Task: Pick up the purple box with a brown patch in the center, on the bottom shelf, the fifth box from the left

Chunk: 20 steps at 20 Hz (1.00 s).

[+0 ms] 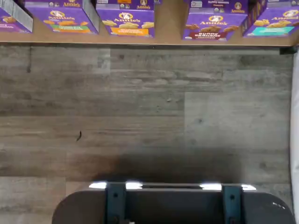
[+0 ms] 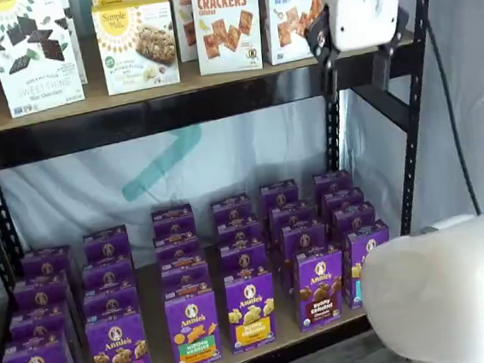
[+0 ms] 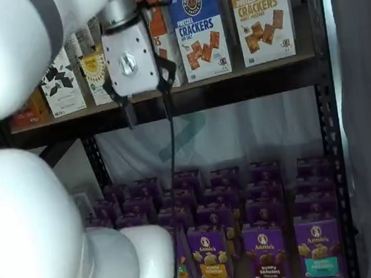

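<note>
The white-bodied gripper w/ two black fingers (image 3: 147, 102) hung high, level w/ the upper board, well apart from the goods below. In that shelf view the fingers stood spread, a plain gap between them, nothing held; in a shelf view (image 2: 324, 49) the white body and both dark fingers showed, partly cut by the frame edge.

The small purple Annie's carton w/ brown bunny crackers and brown centre band (image 2: 319, 288) stood upright at the front edge of the tan wooden bottom shelf edged in black metal (image 2: 267, 349), between a purple carton w/ yellow band (image 2: 251, 308) and a teal-banded one (image 2: 363, 260) half hidden behind the arm's white link (image 2: 446, 295).

In a shelf view the same carton (image 3: 266, 255) showed, but the arm's white bulk (image 3: 35, 228) blocked the row's left part.

Wrist view gave the carton (image 1: 214, 25) from above, top cut off, print blurred; grey wood-grain plank floor (image 1: 140, 107) filled most of it, a dark mount w/ teal brackets (image 1: 173, 205) at the edge.
</note>
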Each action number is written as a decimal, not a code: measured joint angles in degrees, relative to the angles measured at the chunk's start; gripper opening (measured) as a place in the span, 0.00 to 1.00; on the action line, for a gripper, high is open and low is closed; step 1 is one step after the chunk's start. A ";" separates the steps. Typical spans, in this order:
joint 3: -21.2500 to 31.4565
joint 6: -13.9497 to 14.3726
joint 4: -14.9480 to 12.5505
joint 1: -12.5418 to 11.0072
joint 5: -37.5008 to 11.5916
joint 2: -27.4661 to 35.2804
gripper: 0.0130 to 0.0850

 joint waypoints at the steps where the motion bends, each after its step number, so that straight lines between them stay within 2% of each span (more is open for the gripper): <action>1: 1.66 0.01 -0.12 0.04 -1.56 -0.03 1.00; 5: 7.13 0.84 -2.15 1.07 -6.70 0.70 1.00; 13: 16.45 -3.47 1.48 -3.01 -18.85 3.77 1.00; 20: 22.80 -4.91 0.60 -4.20 -31.72 10.66 1.00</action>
